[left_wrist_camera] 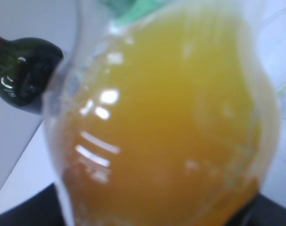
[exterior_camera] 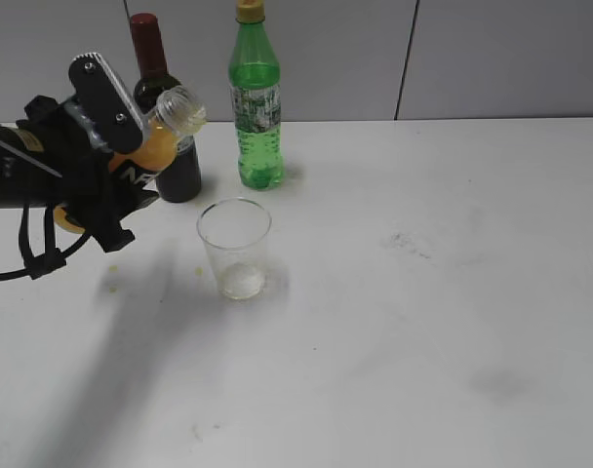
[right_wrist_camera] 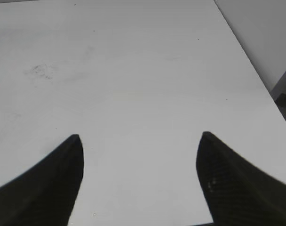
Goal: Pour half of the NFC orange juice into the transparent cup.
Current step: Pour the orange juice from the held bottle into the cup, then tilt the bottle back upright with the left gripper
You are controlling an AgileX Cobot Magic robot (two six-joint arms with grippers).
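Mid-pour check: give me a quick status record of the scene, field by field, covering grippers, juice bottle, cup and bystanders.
left gripper: shut on the NFC orange juice bottle, lifted off the table
bottle tilt: leaning, open neck pointing up-right toward the cup side
bottle cap: off, threaded neck bare
juice: still fills most of the bottle
transparent cup: upright, below and right of the neck, no orange juice visible in it
right gripper: open, over bare table
wine bottle: upright behind the gripper
green soda bottle: upright behind the cup
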